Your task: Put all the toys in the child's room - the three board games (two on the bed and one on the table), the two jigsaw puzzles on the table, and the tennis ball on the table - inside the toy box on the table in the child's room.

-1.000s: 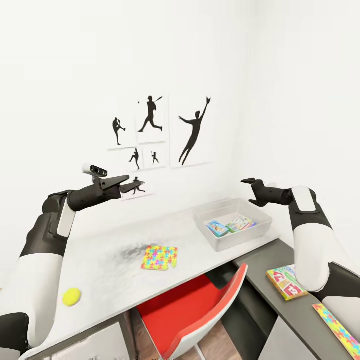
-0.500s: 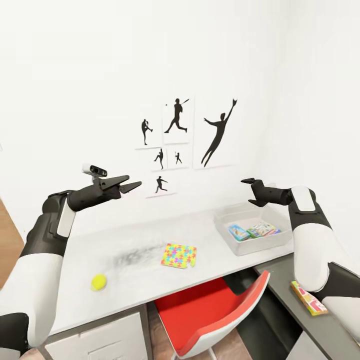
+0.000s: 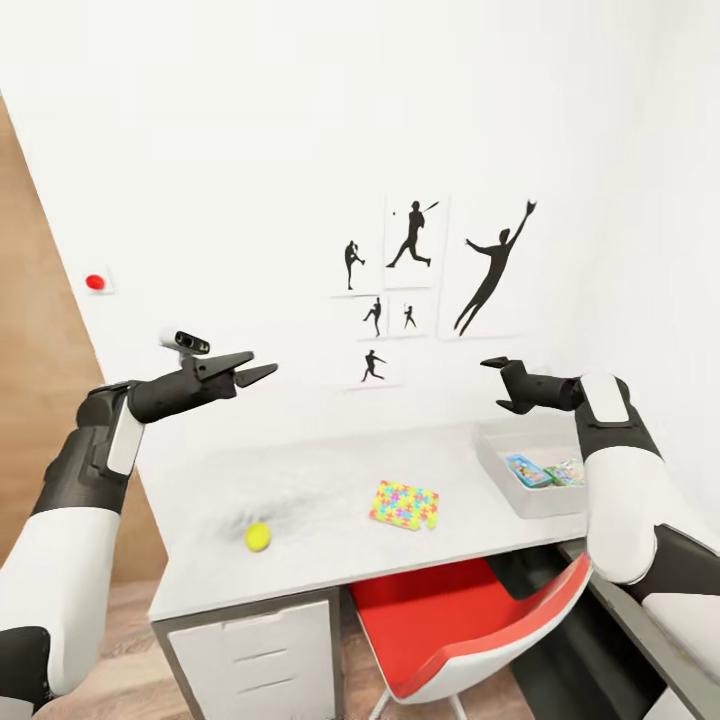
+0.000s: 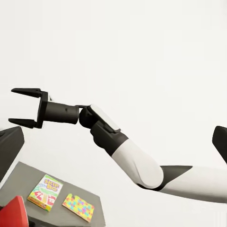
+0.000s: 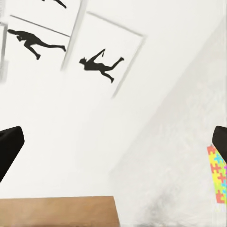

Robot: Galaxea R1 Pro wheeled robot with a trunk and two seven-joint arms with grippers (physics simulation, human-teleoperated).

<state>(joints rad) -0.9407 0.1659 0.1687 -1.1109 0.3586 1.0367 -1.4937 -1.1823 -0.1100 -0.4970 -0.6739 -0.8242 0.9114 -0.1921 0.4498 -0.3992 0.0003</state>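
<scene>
A tennis ball (image 3: 258, 537) lies on the pale grey table (image 3: 310, 480), left of a jigsaw puzzle (image 3: 404, 505). At the table's right end stands the toy box (image 3: 548, 502), holding a blue board game (image 3: 526, 470) and a green-and-white one (image 3: 566, 472). My left gripper (image 3: 262, 364) hangs open high above the ball. Above the toy box my right gripper (image 3: 492, 385) is open and empty. The left wrist view shows the right gripper (image 4: 11, 105) open over the dark side unit (image 4: 19, 177), where a yellow-green board game (image 4: 45, 191) and a second jigsaw puzzle (image 4: 78, 207) lie.
A red and white chair (image 3: 470, 620) is pushed under the table beside a white drawer unit (image 3: 250, 650). A wooden panel (image 3: 40, 420) rises at the left. Black silhouette pictures (image 3: 430, 270) and a red button (image 3: 95, 282) are on the white wall.
The head view has swung left, so table, ball, puzzle and toy box sit further right in the picture and the side unit has partly left it. Both arms hold the same pose.
</scene>
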